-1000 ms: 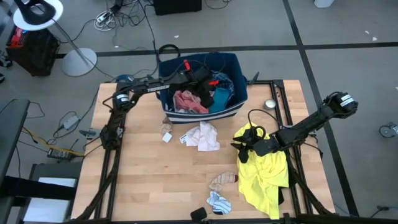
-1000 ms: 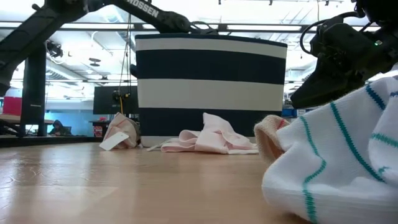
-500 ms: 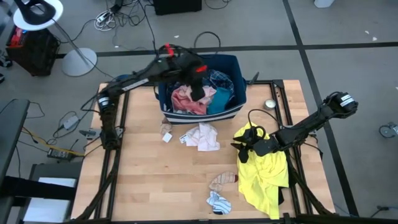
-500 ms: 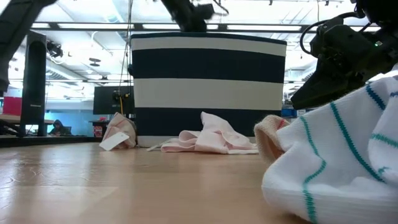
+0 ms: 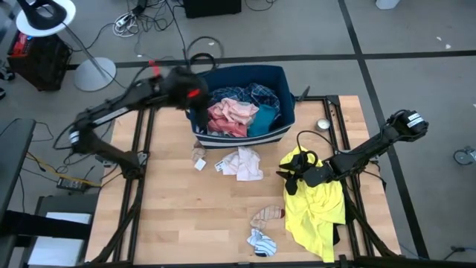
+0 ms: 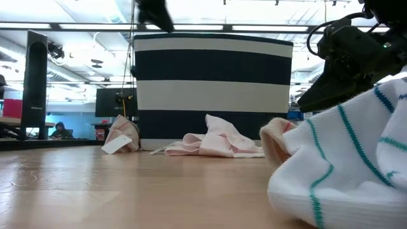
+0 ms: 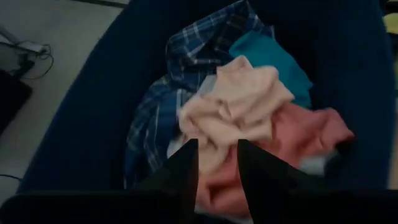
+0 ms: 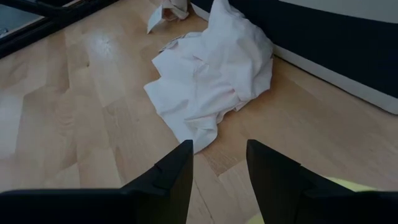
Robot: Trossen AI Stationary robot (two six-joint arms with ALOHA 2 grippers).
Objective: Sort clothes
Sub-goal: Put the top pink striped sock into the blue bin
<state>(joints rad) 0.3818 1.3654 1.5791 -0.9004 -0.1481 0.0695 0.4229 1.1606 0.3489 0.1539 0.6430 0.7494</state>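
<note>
The left claw (image 5: 195, 95), open and empty, hangs by the bin (image 5: 286, 119); the right claw (image 8: 217, 163), also open, should approach the pale shirt (image 8: 214, 84) low.

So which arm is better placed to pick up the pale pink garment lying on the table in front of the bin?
Right. The right pincer is open, low over the table, aimed at the pale pink garment. The left pincer is over the bin.

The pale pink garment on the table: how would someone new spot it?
Find the navy bin at the table's far edge. On the wood just in front of it lies the pale pink garment, crumpled. It is far paler than the yellow shirt beside it and larger than the other scattered pieces.
</note>
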